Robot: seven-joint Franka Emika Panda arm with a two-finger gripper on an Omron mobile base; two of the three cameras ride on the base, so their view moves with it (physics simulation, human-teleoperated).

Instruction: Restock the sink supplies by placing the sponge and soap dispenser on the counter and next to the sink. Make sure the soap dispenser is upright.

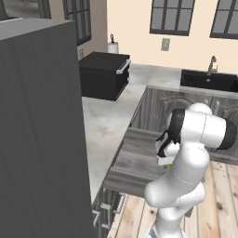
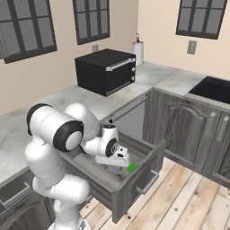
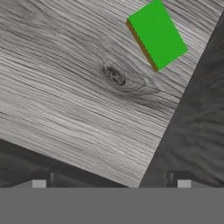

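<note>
A white robot arm reaches down into an open wooden drawer. Its gripper hangs above the drawer floor with jaws released wide, holding nothing. The green sponge lies flat on the drawer bottom, near the gripper but apart from it. Farther back, a black microwave sits on the marbled tabletop, and the black sink is set into it beyond.

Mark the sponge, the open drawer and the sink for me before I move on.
sponge (image 3: 156,35), hand view: middle of its green top face.
open drawer (image 2: 134,184), right base view: its front panel, left of the handle.
sink (image 1: 209,82), left base view: dark inside of the basin, below the faucet.
</note>
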